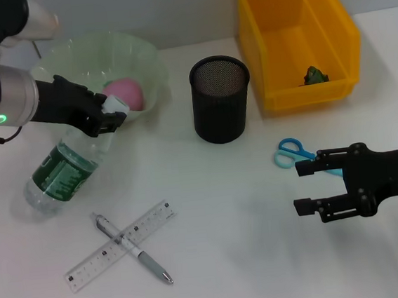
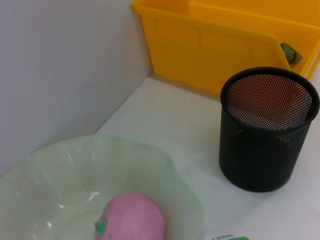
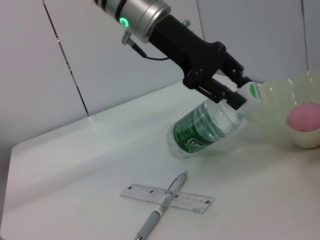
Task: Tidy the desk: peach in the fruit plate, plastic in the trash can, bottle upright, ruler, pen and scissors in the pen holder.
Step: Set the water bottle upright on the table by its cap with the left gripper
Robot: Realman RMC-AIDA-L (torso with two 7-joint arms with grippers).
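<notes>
The left gripper (image 1: pixel 114 109) grasps the neck of the tilted bottle (image 1: pixel 61 169) near the table's left edge, beside the plate (image 1: pixel 70 59) holding the peach (image 1: pixel 124 93). The right gripper (image 1: pixel 308 188) hovers released beside the scissors (image 1: pixel 291 153). The pen (image 1: pixel 131 248) lies across the ruler (image 1: pixel 120 244) near the front edge.

White tabletop (image 1: pixel 231 258), pale grey wall (image 2: pixel 60 75) behind it
</notes>
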